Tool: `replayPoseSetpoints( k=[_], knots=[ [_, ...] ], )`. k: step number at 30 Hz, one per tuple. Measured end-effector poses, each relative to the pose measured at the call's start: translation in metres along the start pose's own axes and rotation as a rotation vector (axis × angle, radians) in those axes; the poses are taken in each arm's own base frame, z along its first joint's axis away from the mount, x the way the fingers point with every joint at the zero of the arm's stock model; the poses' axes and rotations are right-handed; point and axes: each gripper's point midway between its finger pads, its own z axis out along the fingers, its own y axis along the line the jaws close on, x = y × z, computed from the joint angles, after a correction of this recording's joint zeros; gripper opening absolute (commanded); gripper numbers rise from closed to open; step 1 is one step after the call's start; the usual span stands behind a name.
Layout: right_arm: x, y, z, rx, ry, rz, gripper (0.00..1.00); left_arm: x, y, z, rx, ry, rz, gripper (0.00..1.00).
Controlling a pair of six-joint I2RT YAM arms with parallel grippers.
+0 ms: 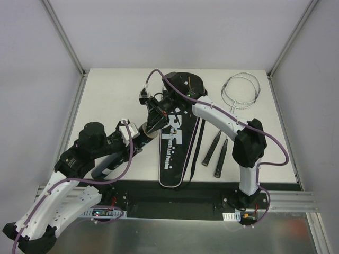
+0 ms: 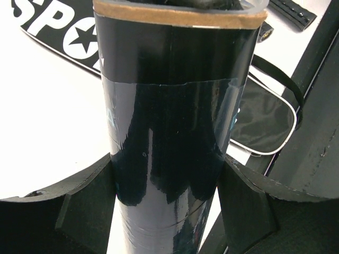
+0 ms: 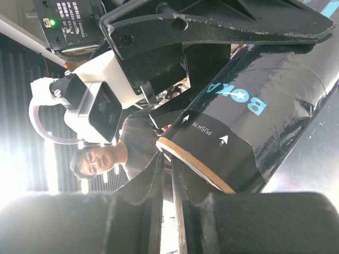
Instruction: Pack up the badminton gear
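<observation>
The long black tube (image 2: 175,121) stands between my left gripper's (image 2: 169,180) jaws, which are shut on its upper part. In the top view the left gripper (image 1: 142,138) holds the tube (image 1: 149,133) tilted at the left edge of the black bag (image 1: 177,132) lettered SPORT (image 2: 58,32). My right gripper (image 1: 156,117) is at the tube's open cardboard-rimmed end (image 3: 196,172). Its fingers (image 3: 159,180) are pressed nearly together with nothing seen between them. Two silver rackets lie at the right, heads (image 1: 241,90) far, black handles (image 1: 216,153) near. No shuttlecocks show.
The bag's black strap (image 1: 197,143) trails on the table between the bag and the racket handles. The white table (image 1: 106,100) is walled at the back and sides. A black rail (image 1: 175,193) runs along the near edge.
</observation>
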Motion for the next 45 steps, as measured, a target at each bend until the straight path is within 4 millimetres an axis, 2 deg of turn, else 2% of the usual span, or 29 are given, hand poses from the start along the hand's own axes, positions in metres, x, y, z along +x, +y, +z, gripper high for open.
replayPoseSetpoints(
  k=[14,21,24,28,29,31,35,41,45],
  knots=[
    [-0.024,0.015,-0.004,-0.052,-0.055,-0.059,0.14,-0.011,0.021,0.006,-0.095,0.035,-0.092,0.0],
    [-0.039,0.025,-0.006,-0.063,-0.272,-0.104,0.14,-0.015,0.036,0.004,-0.174,0.029,-0.103,0.0],
    [-0.053,0.039,-0.012,-0.069,-0.426,-0.148,0.13,-0.026,0.048,0.007,-0.225,-0.014,-0.105,0.0],
    [-0.066,0.072,-0.021,-0.107,-0.579,-0.253,0.12,-0.062,0.072,0.018,-0.3,-0.142,-0.087,0.0],
    [-0.066,0.081,-0.022,-0.128,-0.597,-0.282,0.12,-0.074,0.078,0.023,-0.313,-0.189,-0.085,0.0],
    [-0.061,0.097,-0.008,-0.175,-0.603,-0.334,0.12,-0.09,0.087,0.036,-0.315,-0.248,-0.101,0.0],
    [-0.067,0.111,-0.011,-0.223,-0.664,-0.402,0.12,-0.11,0.096,0.035,-0.338,-0.332,-0.117,0.0],
    [-0.061,0.111,-0.01,-0.213,-0.674,-0.402,0.17,-0.103,0.091,0.032,-0.332,-0.324,-0.117,0.0],
    [-0.052,0.113,-0.006,-0.171,-0.619,-0.397,0.24,-0.099,0.084,0.018,-0.336,-0.314,-0.098,0.0]
  ],
)
